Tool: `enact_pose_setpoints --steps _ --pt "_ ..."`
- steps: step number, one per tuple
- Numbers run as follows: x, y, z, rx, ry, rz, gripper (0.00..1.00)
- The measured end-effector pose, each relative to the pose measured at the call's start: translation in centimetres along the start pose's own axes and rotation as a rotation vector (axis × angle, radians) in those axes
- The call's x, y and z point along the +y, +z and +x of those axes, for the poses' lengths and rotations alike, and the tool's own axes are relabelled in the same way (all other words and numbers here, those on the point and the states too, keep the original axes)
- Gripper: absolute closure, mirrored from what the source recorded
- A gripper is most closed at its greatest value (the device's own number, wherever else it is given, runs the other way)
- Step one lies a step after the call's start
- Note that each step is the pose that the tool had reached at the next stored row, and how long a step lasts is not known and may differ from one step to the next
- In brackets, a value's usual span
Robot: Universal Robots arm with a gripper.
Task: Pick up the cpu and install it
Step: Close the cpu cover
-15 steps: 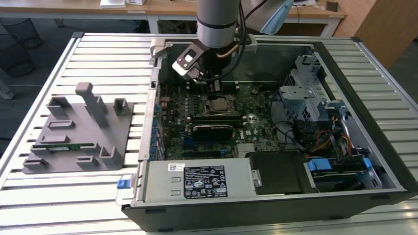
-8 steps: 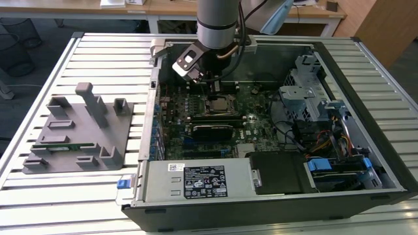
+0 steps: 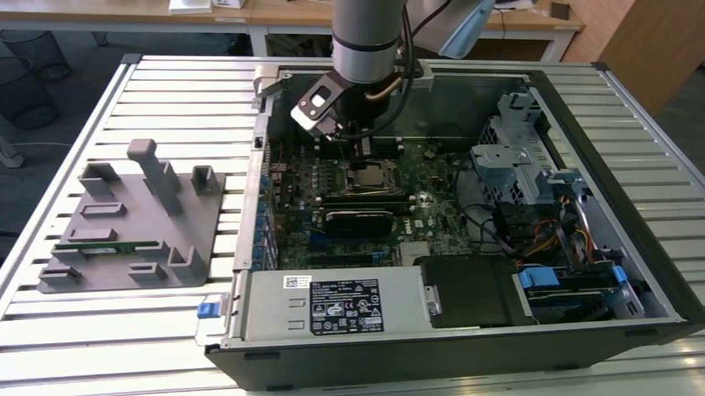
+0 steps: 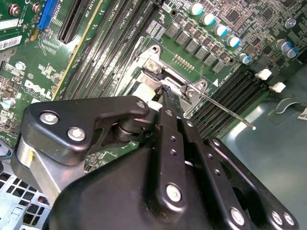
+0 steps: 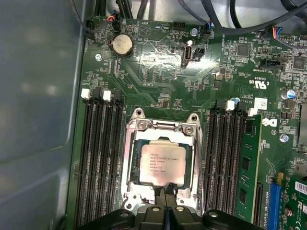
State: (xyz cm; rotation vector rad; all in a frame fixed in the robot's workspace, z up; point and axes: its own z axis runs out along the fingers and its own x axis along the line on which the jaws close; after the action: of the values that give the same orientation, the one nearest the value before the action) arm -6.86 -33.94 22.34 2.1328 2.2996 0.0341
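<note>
The cpu (image 5: 163, 164), a silver-grey square chip, lies flat inside the metal socket frame (image 5: 129, 163) on the green motherboard (image 5: 158, 81). In the exterior view the cpu (image 3: 367, 175) shows in the middle of the open computer case, just below the arm's wrist. My gripper (image 5: 166, 194) hangs low over the socket, its two black fingers pressed together with nothing between them, tips at the chip's edge. In the second wrist view the gripper (image 4: 162, 91) has its tips together right at the socket frame (image 4: 158, 67).
Black memory slots (image 5: 98, 158) flank the socket, and a green memory stick (image 5: 249, 163) stands in one. The thin socket lever (image 4: 225, 110) sticks out free. Outside the case, a grey tray (image 3: 132, 223) holds a memory stick (image 3: 107, 245). The power supply (image 3: 330, 305) and drive cage (image 3: 518, 157) crowd the case.
</note>
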Motion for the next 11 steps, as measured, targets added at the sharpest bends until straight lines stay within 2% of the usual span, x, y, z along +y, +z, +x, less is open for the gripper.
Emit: enact_pose_setpoints --steps 11 --pt "-0.01 0.28 0.0 0.0001 0.0 -0.0001 0.89"
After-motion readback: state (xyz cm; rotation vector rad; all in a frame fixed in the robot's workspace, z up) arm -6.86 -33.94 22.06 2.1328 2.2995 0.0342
